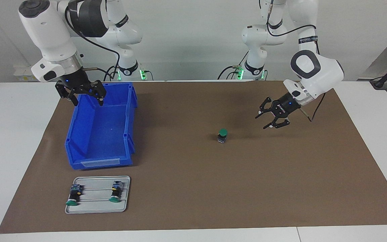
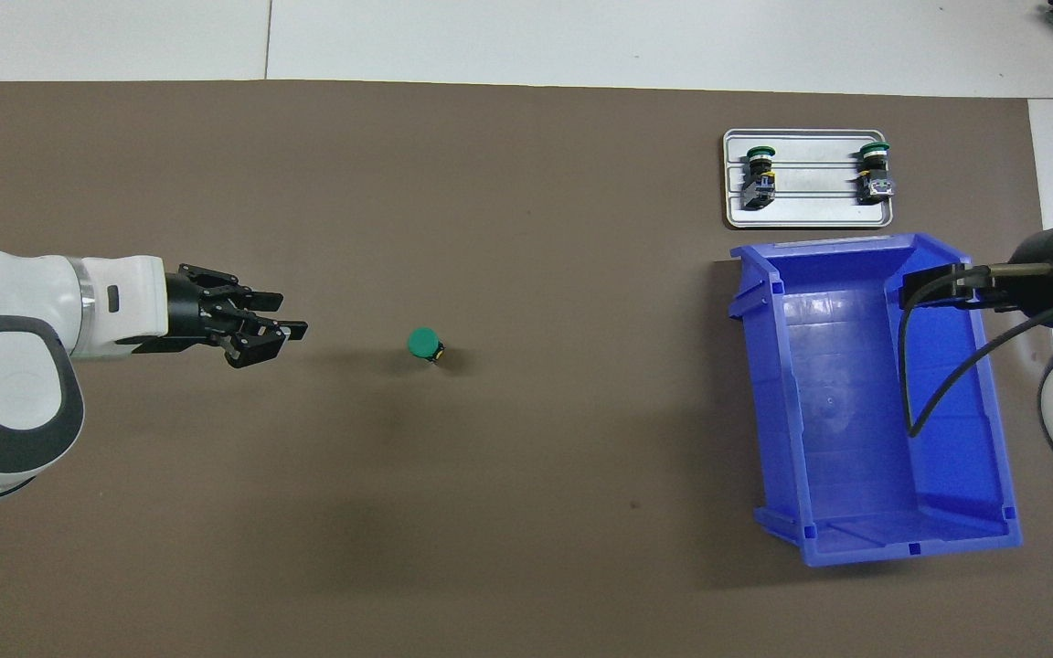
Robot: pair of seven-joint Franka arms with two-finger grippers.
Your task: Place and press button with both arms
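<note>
Button [image 1: 222,135]: upright on the brown mat, green cap up; likely light, rigid, tippy; grip the black body.
Left gripper [image 1: 273,116]: beside it, fingers apart, empty.
Right gripper [image 1: 81,92]: over the blue bin [image 1: 79,144], fingers apart, waiting.

Green-capped button [image 1: 222,135] on a plain brown mat [image 1: 193,188]; blue bin [image 1: 101,134]; grey tray [image 1: 97,195].

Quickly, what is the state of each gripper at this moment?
Left gripper: open, holding nothing, up over the mat beside the standing button.
Right gripper: open, holding nothing, over the blue bin.
</note>
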